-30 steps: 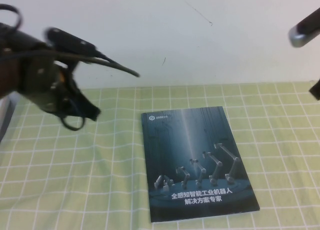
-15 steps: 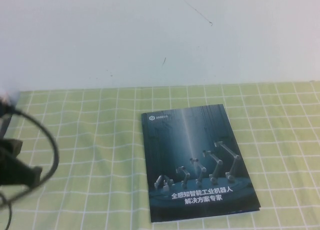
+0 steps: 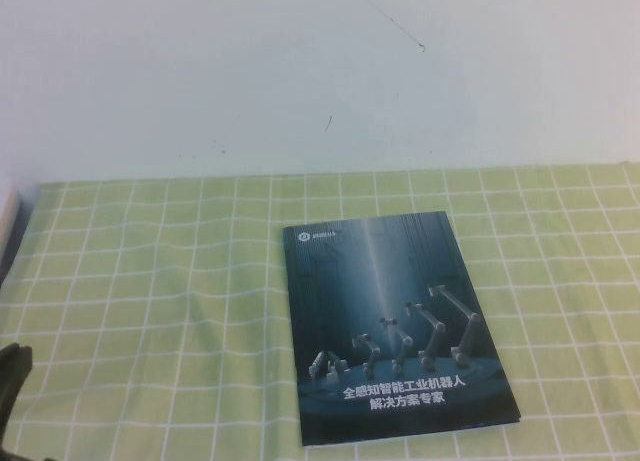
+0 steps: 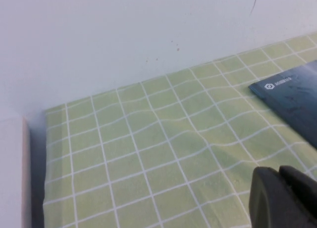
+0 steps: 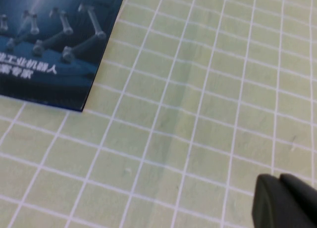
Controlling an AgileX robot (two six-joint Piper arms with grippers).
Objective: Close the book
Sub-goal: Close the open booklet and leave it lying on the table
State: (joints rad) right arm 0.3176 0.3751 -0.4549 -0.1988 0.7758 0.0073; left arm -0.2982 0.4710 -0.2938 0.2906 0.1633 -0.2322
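Observation:
A dark blue book point(image 3: 393, 326) lies closed and flat on the green checked cloth, its cover with robot-arm pictures and white lettering facing up. One corner of the book point(image 4: 291, 97) shows in the left wrist view, and another corner of the book point(image 5: 52, 45) in the right wrist view. My left gripper point(image 4: 280, 174) is shut with nothing in it, hovering over the cloth to the book's left. My right gripper point(image 5: 280, 180) is shut and empty too, above the cloth to the book's right. Only a dark sliver of the left arm point(image 3: 12, 376) appears in the high view.
The green checked cloth point(image 3: 150, 301) covers the table up to a white wall point(image 3: 300, 71) behind. A pale box edge point(image 3: 8, 213) stands at the far left, and the same box edge point(image 4: 11, 173) appears in the left wrist view.
The left arm has dropped from the upper left down and out of the high view's left edge. The right arm has left the upper right corner. The book has stayed put.

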